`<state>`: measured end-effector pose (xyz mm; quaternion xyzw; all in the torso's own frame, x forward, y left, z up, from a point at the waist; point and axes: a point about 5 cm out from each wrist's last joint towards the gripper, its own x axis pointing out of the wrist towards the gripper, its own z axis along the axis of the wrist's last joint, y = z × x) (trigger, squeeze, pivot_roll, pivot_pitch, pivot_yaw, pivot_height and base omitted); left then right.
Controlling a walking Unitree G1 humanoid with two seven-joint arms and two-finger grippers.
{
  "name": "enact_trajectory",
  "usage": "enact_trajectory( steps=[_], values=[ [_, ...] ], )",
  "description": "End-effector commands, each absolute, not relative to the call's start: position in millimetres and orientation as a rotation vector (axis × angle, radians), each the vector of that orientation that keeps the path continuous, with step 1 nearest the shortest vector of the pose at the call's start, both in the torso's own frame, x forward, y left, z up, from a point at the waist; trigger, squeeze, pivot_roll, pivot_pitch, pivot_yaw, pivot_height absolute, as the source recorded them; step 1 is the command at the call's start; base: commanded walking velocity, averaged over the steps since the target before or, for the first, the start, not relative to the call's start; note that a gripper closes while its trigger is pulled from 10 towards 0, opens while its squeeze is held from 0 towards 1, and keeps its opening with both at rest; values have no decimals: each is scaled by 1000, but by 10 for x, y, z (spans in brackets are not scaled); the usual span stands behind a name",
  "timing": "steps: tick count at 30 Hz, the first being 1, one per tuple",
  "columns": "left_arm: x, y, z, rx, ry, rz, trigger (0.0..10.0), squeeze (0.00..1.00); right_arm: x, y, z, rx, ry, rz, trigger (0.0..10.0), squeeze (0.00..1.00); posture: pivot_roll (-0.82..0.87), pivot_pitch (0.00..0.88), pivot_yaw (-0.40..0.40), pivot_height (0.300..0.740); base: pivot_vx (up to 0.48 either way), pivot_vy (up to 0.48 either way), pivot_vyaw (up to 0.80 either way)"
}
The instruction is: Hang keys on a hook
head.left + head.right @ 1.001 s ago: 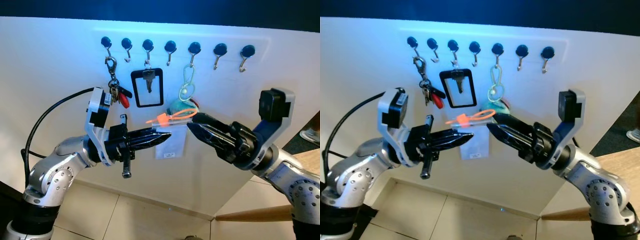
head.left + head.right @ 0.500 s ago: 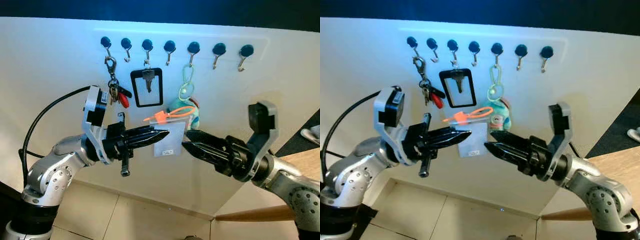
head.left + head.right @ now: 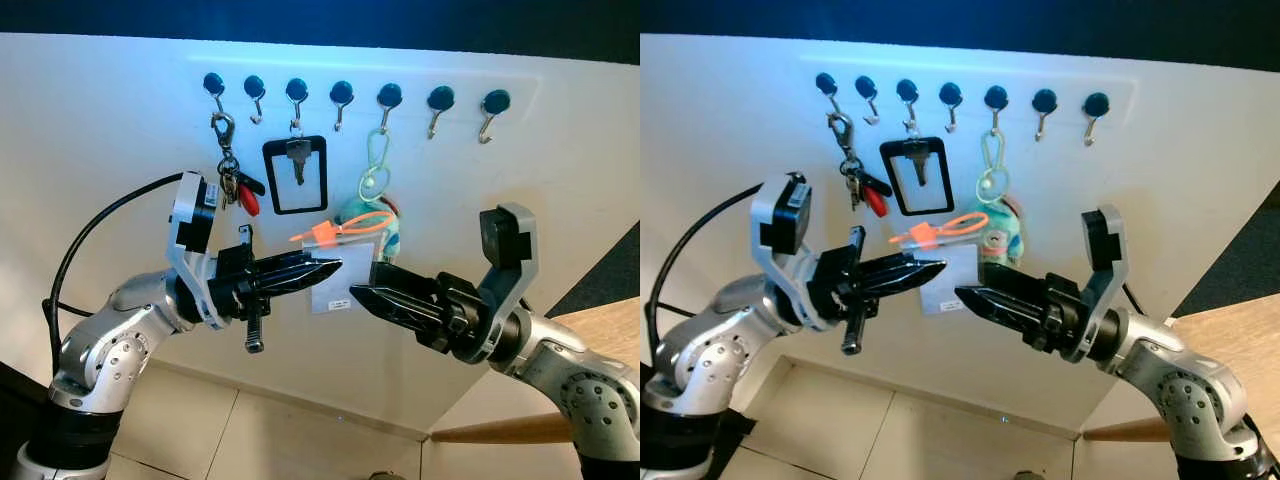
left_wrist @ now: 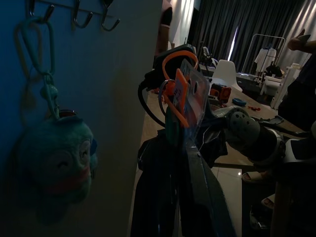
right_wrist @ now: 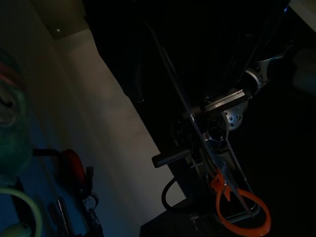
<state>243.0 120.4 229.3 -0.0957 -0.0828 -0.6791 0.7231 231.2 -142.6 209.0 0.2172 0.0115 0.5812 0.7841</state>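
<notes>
**Tagged key set held below the hook rail, right gripper standing off**

From the left eye, the rail of hooks (image 3: 345, 97) runs across the white wall. The left gripper (image 3: 335, 268) reaches in below the rail, its fingers closed to a point on a clear card tag (image 3: 340, 280) that carries an orange loop (image 3: 350, 228). That loop is what must go over a hook, and it sits above the fingertips, pointing up and toward the right end of the rail. The nearest bare hook (image 3: 340, 100) is up and slightly back from it. The right gripper (image 3: 362, 294) sits just beside the tag on the far side, fingers parted and holding nothing.

The right eye shows the same pairing: red-tagged keys (image 3: 865, 190), a black badge holder (image 3: 916, 176) and a green plush keyring (image 3: 998, 235) already hang below the rail, while its two rightmost hooks are bare.

The left wrist view looks along its own fingers at the loop and tag standing upright from the tips, the plush beside them against the wall.

The right wrist view is dark; the orange loop (image 5: 242, 210) can be made out across from it.

I would judge the left arm nearer the job: it needs to lift the loop to a free hook.
</notes>
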Motion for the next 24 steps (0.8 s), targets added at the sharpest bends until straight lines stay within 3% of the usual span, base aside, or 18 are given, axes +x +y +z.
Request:
enact_trajectory(
  steps=[1,5,6,7,8,10,11,24],
  values=[
    [2444,1156,2295,-216,-193,-1504,0,0,2315,-1370,2081,468,26,1270,10000,0,-134,55,59,740,0,0,0],
    [2440,1139,2303,-219,-199,-1513,0,0,2321,-1342,2079,472,25,1276,9922,0,-134,55,59,740,0,0,0],
    [2435,1134,2303,-220,-198,-1518,0,0,2322,-1337,2078,472,26,1280,4745,0,-134,55,59,740,0,0,0],
    [2431,1130,2303,-220,-197,-1521,0,0,2322,-1333,2076,471,26,1282,4745,0,-134,55,59,740,0,0,0],
    [2425,1124,2301,-221,-197,-1525,0,0,2319,-1331,2074,472,27,1286,1333,0,-134,53,58,740,0,0,0],
    [2422,1120,2300,-222,-197,-1527,0,0,2318,-1330,2073,471,26,1288,1333,0,-134,53,58,740,0,0,0],
    [2420,1118,2300,-222,-196,-1528,0,0,2316,-1328,2072,471,27,1291,0,0,-134,53,58,740,0,0,0],
    [2423,1114,2288,-233,-193,-1529,0,0,2328,-1321,2078,469,2,1270,0,0,-138,65,67,740,0,0,0]
  ],
)
